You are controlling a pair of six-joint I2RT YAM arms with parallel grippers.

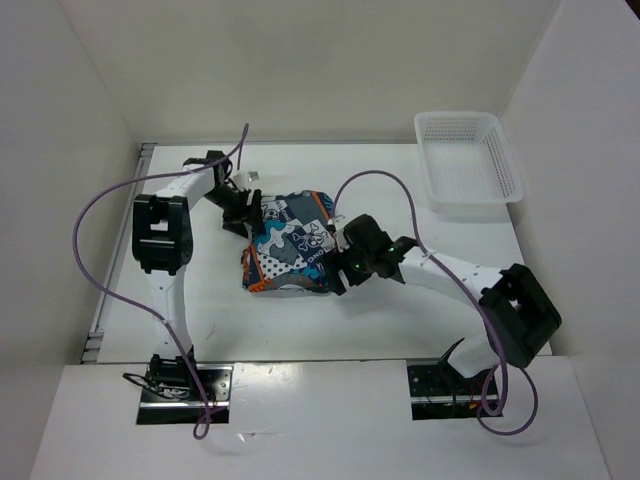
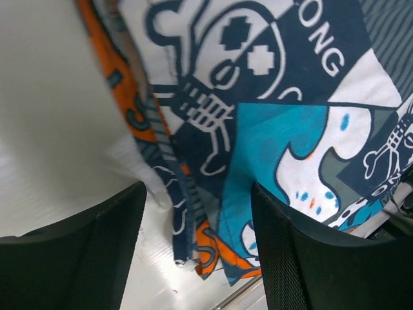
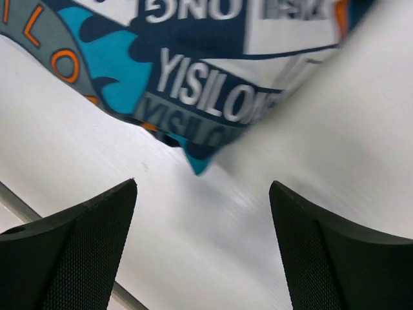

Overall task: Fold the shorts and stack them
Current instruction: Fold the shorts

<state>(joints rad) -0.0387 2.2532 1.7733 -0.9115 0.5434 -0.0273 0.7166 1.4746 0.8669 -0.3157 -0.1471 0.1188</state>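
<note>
- Top view: the shorts (image 1: 288,248) lie folded at the centre of the table (image 1: 300,330). The basket (image 1: 468,160) stands well apart at their 2 o'clock. The left gripper (image 1: 243,212) sits at the cloth's 10 o'clock edge and the right gripper (image 1: 343,262) at its 4 o'clock edge.
- Left wrist view: the left gripper (image 2: 197,194) is spread wide and holds nothing. A layered hem with orange trim runs between its fingers (image 2: 97,245) toward 12 o'clock. Lower until every layer sits between the pads, then close; a partial pinch likely lets the fold slide apart.
- Right wrist view: the right gripper (image 3: 203,187) is also spread wide and empty. Only bare table lies between its fingers (image 3: 71,252), and the shorts' corner (image 3: 193,97) hangs at 12 o'clock beyond the tips. Advance toward 12 o'clock before closing.
</note>
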